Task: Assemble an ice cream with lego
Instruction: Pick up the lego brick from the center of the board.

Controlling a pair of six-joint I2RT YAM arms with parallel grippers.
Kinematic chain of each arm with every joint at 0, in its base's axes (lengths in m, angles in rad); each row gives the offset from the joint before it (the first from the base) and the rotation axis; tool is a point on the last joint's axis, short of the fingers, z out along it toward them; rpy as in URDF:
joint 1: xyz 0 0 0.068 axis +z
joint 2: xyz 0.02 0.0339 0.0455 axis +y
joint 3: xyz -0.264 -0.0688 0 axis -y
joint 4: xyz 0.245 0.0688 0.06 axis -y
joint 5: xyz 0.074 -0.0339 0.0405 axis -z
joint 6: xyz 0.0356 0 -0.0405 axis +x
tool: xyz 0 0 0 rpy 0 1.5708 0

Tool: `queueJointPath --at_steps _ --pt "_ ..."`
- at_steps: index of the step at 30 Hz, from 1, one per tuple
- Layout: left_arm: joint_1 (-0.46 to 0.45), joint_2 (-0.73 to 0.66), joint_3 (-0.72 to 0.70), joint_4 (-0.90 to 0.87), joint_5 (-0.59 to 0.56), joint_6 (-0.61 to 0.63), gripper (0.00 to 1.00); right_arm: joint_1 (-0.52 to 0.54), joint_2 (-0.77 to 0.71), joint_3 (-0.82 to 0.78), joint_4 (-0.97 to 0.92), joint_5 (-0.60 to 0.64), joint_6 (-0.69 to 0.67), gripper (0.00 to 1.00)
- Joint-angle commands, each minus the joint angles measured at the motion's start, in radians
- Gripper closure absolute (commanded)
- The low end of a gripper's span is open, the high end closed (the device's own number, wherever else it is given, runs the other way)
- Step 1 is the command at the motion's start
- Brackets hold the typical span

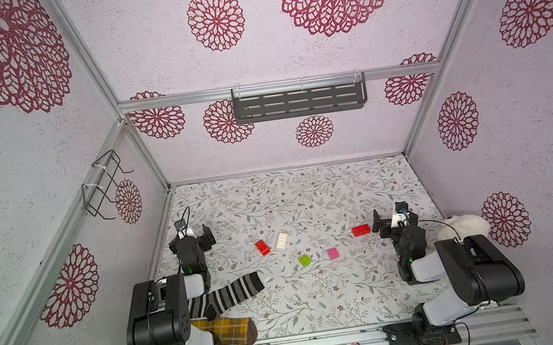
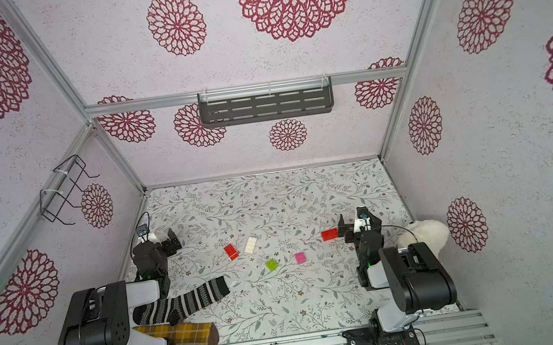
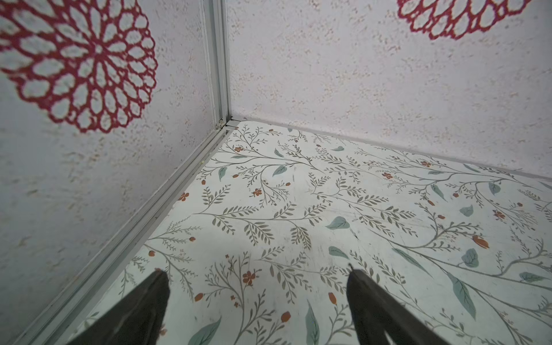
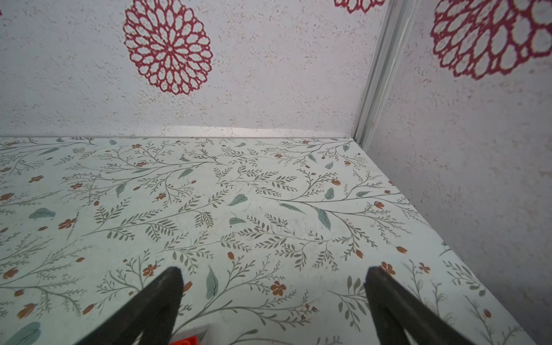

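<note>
Flanking 5 loose lego bricks (image 1: 282,241), left gripper (image 3: 256,270) and right gripper (image 4: 274,268) show jaws apart and empty; the red brick (image 1: 361,230), at the right's 9 o'clock in a top view, likely needs a square pinch.

You see the left arm (image 1: 158,316) and the right arm (image 1: 476,270): black joint housings, white links, thin black cables, green indicator lights, screwed black base plates (image 1: 404,342).

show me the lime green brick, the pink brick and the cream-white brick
lime green brick (image 1: 304,260), in a top view, middle of its studded top
pink brick (image 1: 333,253), in a top view, middle of its top face
cream-white brick (image 1: 282,241), in a top view, middle of its studded top
</note>
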Motion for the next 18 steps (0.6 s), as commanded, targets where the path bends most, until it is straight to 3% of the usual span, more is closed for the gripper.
queueJointPath --at_steps 1,18 --pt "0.004 -0.001 0.011 -0.005 0.031 0.014 0.03 0.004 -0.002 0.000 0.029 0.021 0.020 0.01" --pt "0.007 0.000 0.014 -0.014 0.036 0.014 0.03 0.003 0.000 0.002 0.028 0.020 0.021 0.01"
